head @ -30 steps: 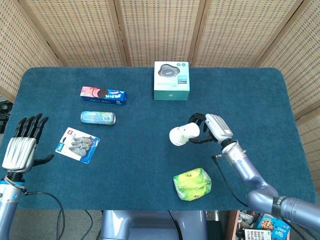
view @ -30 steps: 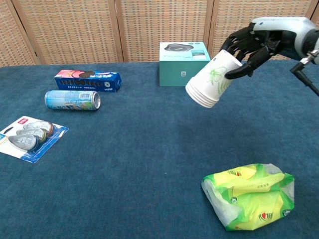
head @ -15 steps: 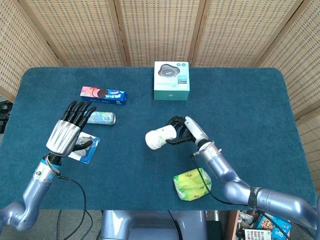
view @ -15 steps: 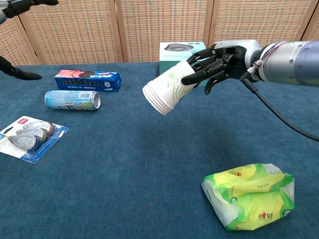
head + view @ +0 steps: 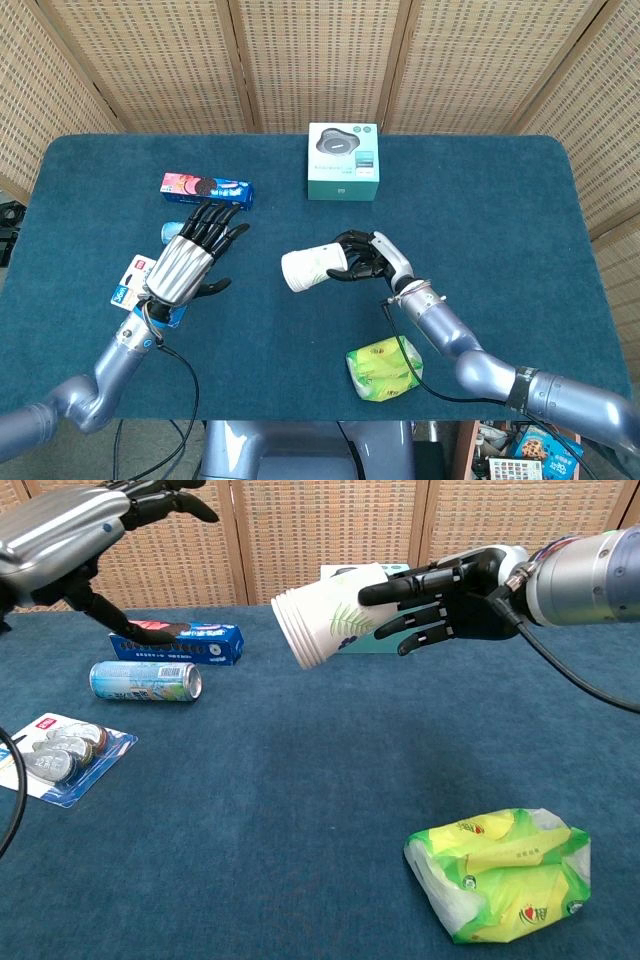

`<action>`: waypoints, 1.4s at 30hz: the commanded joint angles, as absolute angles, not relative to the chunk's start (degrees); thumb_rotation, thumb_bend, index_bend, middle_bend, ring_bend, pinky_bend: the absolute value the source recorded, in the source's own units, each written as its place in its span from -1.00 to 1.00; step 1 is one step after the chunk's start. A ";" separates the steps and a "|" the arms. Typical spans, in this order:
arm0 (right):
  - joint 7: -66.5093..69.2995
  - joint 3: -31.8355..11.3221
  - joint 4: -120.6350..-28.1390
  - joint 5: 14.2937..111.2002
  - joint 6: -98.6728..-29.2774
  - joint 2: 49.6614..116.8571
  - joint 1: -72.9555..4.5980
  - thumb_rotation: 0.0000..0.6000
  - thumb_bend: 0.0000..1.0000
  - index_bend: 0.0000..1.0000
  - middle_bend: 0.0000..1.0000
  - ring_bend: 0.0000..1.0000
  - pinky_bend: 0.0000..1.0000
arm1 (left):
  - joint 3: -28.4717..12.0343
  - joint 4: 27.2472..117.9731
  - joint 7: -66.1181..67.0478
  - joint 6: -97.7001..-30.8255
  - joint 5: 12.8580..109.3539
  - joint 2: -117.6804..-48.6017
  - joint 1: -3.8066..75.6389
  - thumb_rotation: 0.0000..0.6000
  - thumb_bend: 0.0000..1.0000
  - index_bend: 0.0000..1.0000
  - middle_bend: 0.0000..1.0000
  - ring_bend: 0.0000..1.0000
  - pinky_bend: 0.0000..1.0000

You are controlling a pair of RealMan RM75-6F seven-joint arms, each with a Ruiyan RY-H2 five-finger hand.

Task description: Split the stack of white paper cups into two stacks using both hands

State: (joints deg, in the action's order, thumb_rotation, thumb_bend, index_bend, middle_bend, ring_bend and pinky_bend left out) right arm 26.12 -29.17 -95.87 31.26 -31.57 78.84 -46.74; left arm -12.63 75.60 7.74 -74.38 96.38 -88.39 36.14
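The cup stack (image 5: pixel 312 267) is held sideways above the table (image 5: pixel 500 200) near its centre by the right hand (image 5: pixel 368 258), dark fingers (image 5: pixel 420 590) wrapped around the base end, rims pointing toward 9 o'clock; several nested rims are seen at the free end in the chest view (image 5: pixel 325 615). The right arm is stretched in from 4 o'clock, silver-blue, with a black cable along it. The left hand (image 5: pixel 190 260) is raised empty, fingers spread and straight, silver back up, dark fingertips aimed at about 1 o'clock, well apart from the cups. The cups are white paper with a green leaf print. The table is covered in dark blue cloth. At 12 o'clock a teal and white box (image 5: pixel 343 160) is seen, lettering too small to read. At 10 o'clock lies a blue cookie box (image 5: pixel 207 189), print illegible, and a can (image 5: pixel 146 680) on its side beside it. A blister pack (image 5: pixel 55 755) lies at 9 o'clock. A crumpled yellow-green plastic packet (image 5: pixel 384 367) lies at 5 o'clock.
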 commanded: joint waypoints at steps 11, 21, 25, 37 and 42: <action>28.06 -28.31 -97.34 31.76 -30.98 77.79 -46.18 1.00 -0.02 0.10 0.21 -0.05 0.22 | -14.22 59.50 3.22 -80.30 99.82 -102.53 45.57 1.00 -0.87 -0.39 -1.00 -1.00 -1.00; 29.21 -28.16 -97.75 32.73 -31.04 76.88 -45.70 1.00 -0.02 0.10 0.21 -0.05 0.22 | -13.23 57.95 2.85 -82.75 99.10 -104.46 46.40 1.00 -0.85 -0.29 -1.00 -1.00 -1.00; 29.42 -28.08 -97.64 32.84 -31.06 76.75 -45.64 1.00 -0.02 0.10 0.21 -0.05 0.22 | -12.99 57.71 2.73 -83.20 98.95 -104.56 46.40 1.00 -0.82 -0.29 -1.00 -1.00 -1.00; 30.50 -27.72 -97.19 33.77 -30.69 76.45 -45.21 1.00 -0.02 0.10 0.21 -0.05 0.22 | -13.09 57.43 3.03 -83.91 97.76 -105.12 47.51 1.00 -0.55 -0.29 -1.00 -1.00 -1.00; 31.07 -27.81 -97.12 34.09 -30.45 76.28 -45.09 1.00 -0.02 0.10 0.21 -0.05 0.22 | -12.70 57.44 3.24 -83.94 97.40 -105.15 47.70 1.00 -0.53 -0.25 -1.00 -1.00 -1.00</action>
State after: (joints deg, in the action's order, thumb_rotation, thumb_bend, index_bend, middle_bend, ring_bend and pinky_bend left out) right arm 31.07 -27.80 -97.13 34.07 -30.45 76.29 -45.10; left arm -12.71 57.44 3.23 -83.93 97.39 -105.14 47.70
